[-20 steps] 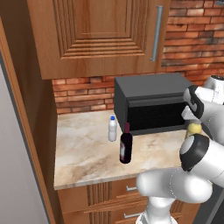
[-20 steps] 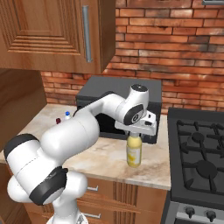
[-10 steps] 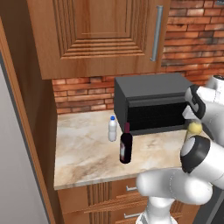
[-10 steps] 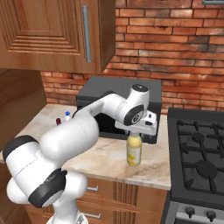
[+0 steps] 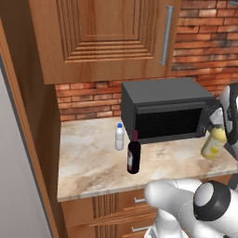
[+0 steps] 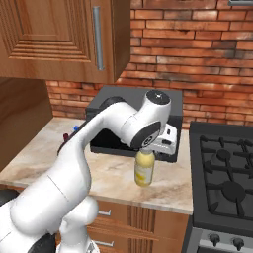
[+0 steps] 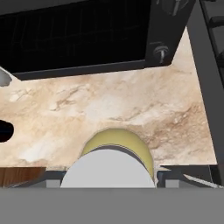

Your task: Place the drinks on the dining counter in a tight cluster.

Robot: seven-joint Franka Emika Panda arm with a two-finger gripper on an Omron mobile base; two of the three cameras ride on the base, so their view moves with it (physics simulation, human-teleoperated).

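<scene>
Yellow juice bottle point(image 6: 144, 169) looks gripped by the fingers point(image 6: 144, 152) around its pale cap, tilted over the tabletop point(image 6: 104, 173) near the right edge by the microwave point(image 5: 165, 111), probably light but slick plastic, so grab just under the cap

I see a short marble counter point(image 5: 88, 162) under the wooden cabinets, with a stove at its right end. On it sits a black microwave point(image 5: 165, 111) at the far right. A small white bottle point(image 5: 120, 137) stands just left of the microwave, and a dark wine bottle point(image 5: 134, 155) stands nearer, close by it. I cannot tell whether the yellow juice bottle point(image 6: 144, 168) touches the stone.
</scene>
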